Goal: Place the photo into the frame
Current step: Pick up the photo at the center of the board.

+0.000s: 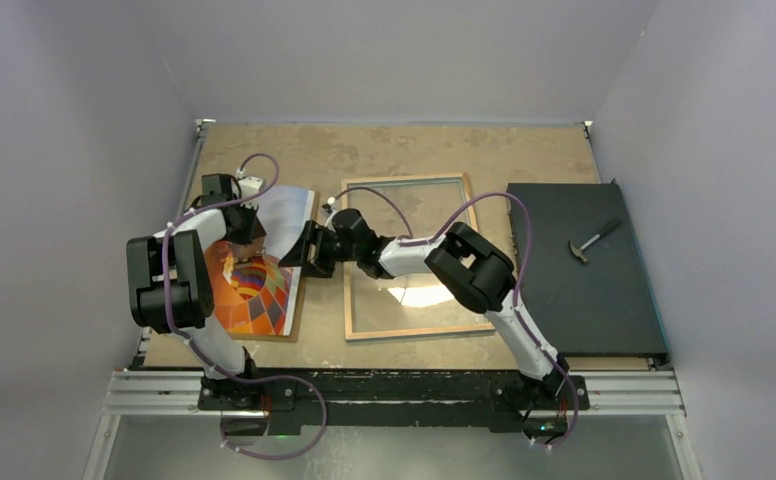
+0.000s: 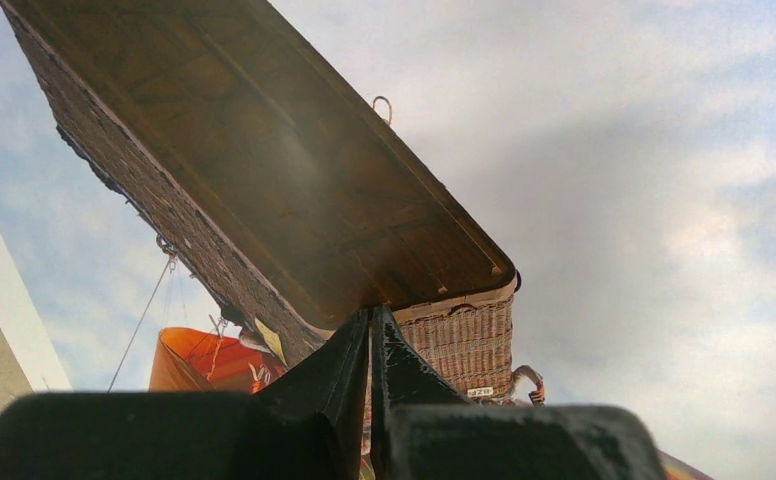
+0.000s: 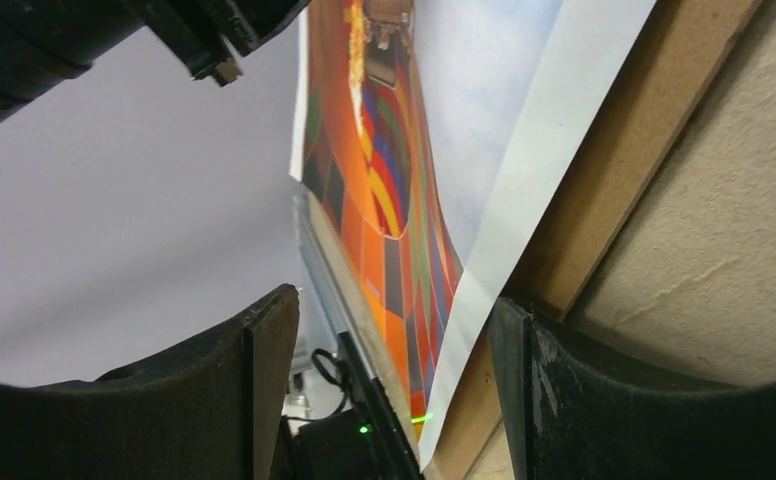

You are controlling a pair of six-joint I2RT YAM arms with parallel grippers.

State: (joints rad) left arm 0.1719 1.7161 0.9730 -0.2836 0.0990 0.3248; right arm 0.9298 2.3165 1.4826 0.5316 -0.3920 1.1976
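The photo [image 1: 264, 290], a balloon print with a white border, lies at the table's left on a brown backing board [image 1: 295, 300]. My left gripper [image 1: 247, 243] is shut, and its tips [image 2: 374, 315] rest on the photo [image 2: 664, 200] at the printed basket. My right gripper [image 1: 304, 250] stands open at the photo's right edge. In the right wrist view the photo's [image 3: 384, 180] white-bordered edge and the board [image 3: 614, 170] lie between the fingers of that gripper [image 3: 394, 310]. The frame [image 1: 404, 181], wood-coloured rim up with a glass pane, lies flat at the middle of the table.
A black mat [image 1: 584, 300] covers the right side of the table with a small hammer [image 1: 592, 240] on it. The right forearm reaches across the frame's left half. Grey walls close in on both sides.
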